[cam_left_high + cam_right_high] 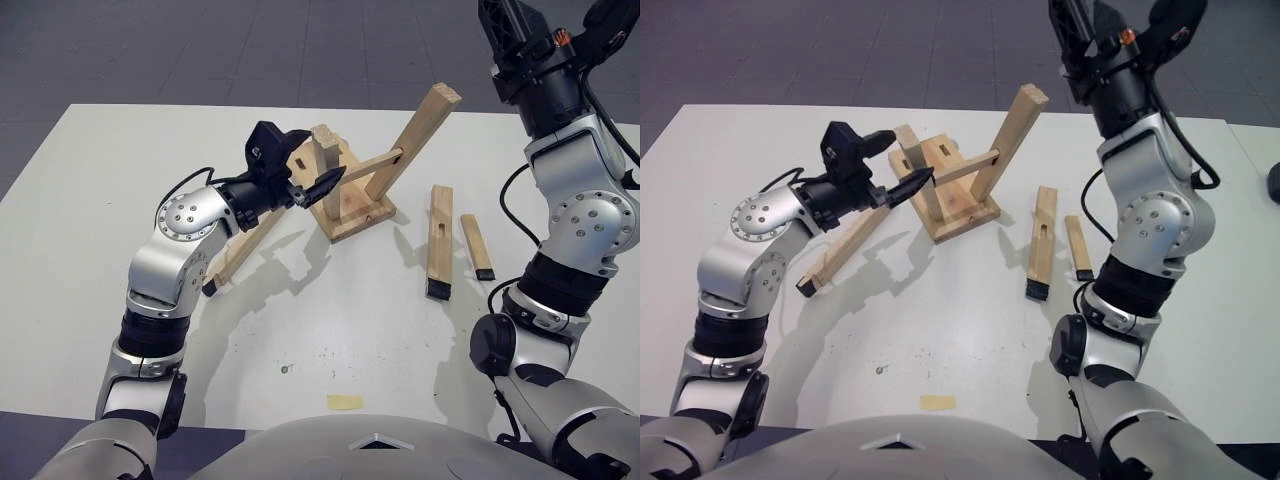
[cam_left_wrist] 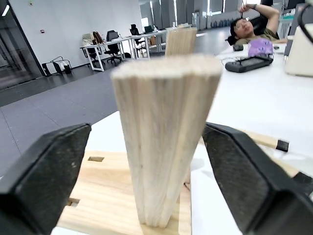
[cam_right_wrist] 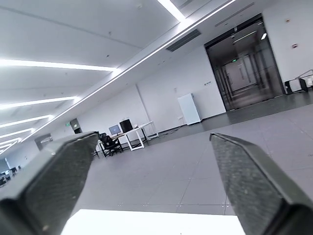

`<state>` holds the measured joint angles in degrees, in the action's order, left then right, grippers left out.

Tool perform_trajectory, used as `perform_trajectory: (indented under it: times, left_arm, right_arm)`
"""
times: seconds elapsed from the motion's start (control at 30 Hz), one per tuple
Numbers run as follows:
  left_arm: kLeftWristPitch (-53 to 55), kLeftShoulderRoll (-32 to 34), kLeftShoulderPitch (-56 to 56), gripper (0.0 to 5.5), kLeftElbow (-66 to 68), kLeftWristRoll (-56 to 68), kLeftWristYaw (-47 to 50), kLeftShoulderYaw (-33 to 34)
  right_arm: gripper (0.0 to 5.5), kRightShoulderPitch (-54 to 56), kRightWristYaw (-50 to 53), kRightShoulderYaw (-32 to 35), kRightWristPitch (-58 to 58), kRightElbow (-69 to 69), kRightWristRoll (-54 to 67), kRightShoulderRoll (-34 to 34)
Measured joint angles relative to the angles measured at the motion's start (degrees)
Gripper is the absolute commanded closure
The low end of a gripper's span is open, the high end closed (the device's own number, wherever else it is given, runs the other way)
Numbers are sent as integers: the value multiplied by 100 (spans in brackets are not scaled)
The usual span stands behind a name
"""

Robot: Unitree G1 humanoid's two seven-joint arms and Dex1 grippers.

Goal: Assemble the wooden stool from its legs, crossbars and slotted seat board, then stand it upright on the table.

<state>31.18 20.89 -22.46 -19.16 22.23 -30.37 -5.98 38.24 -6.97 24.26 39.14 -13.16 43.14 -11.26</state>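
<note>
Left gripper (image 1: pixel 322 186) spread on either side of the short upright leg (image 1: pixel 325 150), not touching it.
The leg stands on the slotted seat board (image 1: pixel 350 212), centre-far on the table (image 1: pixel 120 160). A tilted long leg (image 1: pixel 420 135) is at its right, with a crossbar (image 1: pixel 366 167) between them. A loose leg (image 1: pixel 439 240) and a short crossbar (image 1: pixel 477 245) lie right of the board, and another leg (image 1: pixel 243 245) lies left. Right gripper (image 3: pixel 154 171) is high at far right, fingers apart, empty.

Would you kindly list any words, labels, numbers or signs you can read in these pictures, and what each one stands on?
None can be read.
Seat board and loose leg: bare wood, no print.
Tape scrap on the table: blank.
Green sign in the far doorway: too small to read.
</note>
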Motion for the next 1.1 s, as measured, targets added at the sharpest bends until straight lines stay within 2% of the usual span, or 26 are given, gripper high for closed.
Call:
perform_trajectory:
  times: [0.13,0.43,0.67,0.83,0.97,1.1]
  left_arm:
    - [122,-241,10,11,-143,26,29,-326]
    - [99,-630,-114,11,288,-189,-38,-946]
    - [47,-961,-700,11,490,-326,-68,-1178]
    - [54,-1392,-1067,11,472,-421,50,-1338]
    - [52,-1724,-1174,11,540,-644,136,-1716]
    - [39,-1860,-1273,11,593,-691,209,-1701]
  right_arm:
    - [10,-16,226,-1,-315,25,-116,39]
    - [10,-92,396,-64,-732,55,-344,24]
    - [10,-216,80,-551,-864,-337,-508,-80]
    - [10,-219,-4,-739,-852,-657,-405,-81]
    - [10,-237,-25,-814,-770,-759,-222,-82]
    - [10,-251,-137,-831,-722,-840,75,-83]
